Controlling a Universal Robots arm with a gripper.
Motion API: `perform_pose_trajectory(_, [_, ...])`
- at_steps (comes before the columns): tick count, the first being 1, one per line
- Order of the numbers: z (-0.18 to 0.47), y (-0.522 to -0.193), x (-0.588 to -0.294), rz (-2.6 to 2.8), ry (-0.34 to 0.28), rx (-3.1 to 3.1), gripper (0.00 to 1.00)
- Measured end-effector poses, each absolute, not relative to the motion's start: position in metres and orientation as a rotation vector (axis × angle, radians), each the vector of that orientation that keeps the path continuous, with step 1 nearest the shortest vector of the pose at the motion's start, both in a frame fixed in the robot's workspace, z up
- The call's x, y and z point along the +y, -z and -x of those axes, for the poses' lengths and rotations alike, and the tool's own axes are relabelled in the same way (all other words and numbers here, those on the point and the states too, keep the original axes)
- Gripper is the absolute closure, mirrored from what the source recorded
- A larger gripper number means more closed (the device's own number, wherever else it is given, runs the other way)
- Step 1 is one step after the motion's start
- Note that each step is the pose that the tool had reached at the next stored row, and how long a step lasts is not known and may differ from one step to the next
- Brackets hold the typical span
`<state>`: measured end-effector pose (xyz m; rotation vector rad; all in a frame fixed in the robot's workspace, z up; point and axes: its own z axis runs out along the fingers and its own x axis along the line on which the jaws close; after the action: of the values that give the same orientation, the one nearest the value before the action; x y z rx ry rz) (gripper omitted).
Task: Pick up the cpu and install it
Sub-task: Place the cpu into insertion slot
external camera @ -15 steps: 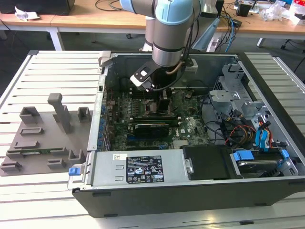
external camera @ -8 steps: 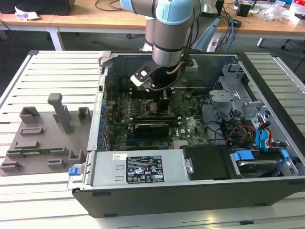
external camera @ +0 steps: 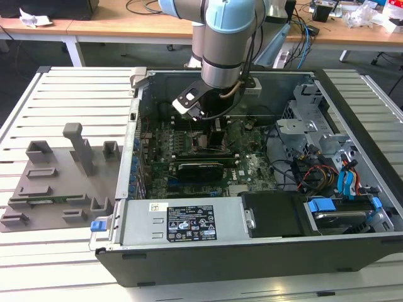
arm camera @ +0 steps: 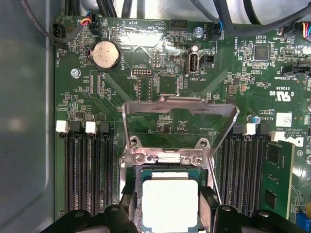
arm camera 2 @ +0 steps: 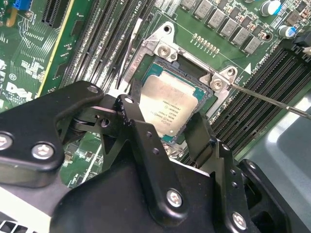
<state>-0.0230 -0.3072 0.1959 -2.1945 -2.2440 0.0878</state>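
This is a robotics lab or electronics workshop. An open computer case (external camera: 252, 245) lies on a slatted metal table (external camera: 63, 88). A robot arm (external camera: 230, 38) reaches into the case, and behind the case stand wooden desks (external camera: 107, 28) strewn with cables (external camera: 145, 6).

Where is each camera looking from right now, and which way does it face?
Exterior view: off the arm, raised, looking down into the open computer case; the arm reaches over the motherboard.
Second wrist view: on the arm, looking obliquely past the gripper at the cpu in its socket.
First wrist view: on the arm, looking straight down at the motherboard; the gripper straddles the cpu.
Shared: both wrist views show the cpu, socket and gripper.
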Motion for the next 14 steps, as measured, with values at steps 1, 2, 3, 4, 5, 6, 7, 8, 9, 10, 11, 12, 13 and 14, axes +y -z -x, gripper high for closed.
perform_pose_trajectory(1, [0.023, -0.196, -0.307, 2.194, -0.088, -2.244, 0.38])
perform_pose_trajectory(2, [0.023, -0.196, -0.307, 2.195, -0.088, -2.244, 0.38])
perform_pose_trajectory(3, [0.023, -0.196, -0.306, 2.195, -0.088, -2.244, 0.38])
perform_pose_trajectory(4, [0.023, -0.196, -0.306, 2.195, -0.088, -2.244, 0.38])
perform_pose_trajectory(5, [0.023, -0.196, -0.306, 2.194, -0.088, -2.244, 0.38])
perform_pose_trajectory(6, [0.023, -0.196, -0.306, 2.194, -0.088, -2.244, 0.38])
perform_pose_trajectory(7, [0.023, -0.196, -0.306, 2.194, -0.088, -2.244, 0.38])
perform_pose_trajectory(8, [0.024, -0.196, -0.305, 2.195, -0.088, -2.243, 0.38])
perform_pose_trajectory(9, [0.024, -0.199, -0.305, 2.195, -0.088, -2.243, 0.38])
perform_pose_trajectory(10, [0.024, -0.213, -0.305, 2.195, -0.087, -2.243, 0.38])
perform_pose_trajectory(11, [0.024, -0.216, -0.305, 2.195, -0.087, -2.243, 0.38])
perform_pose_trajectory(12, [0.024, -0.227, -0.305, 2.194, -0.086, -2.243, 0.53])
perform_pose_trajectory(13, [0.024, -0.236, -0.305, 2.194, -0.085, -2.242, 0.71])
perform_pose_trajectory(14, [0.024, -0.240, -0.305, 2.194, -0.084, -2.242, 0.77])
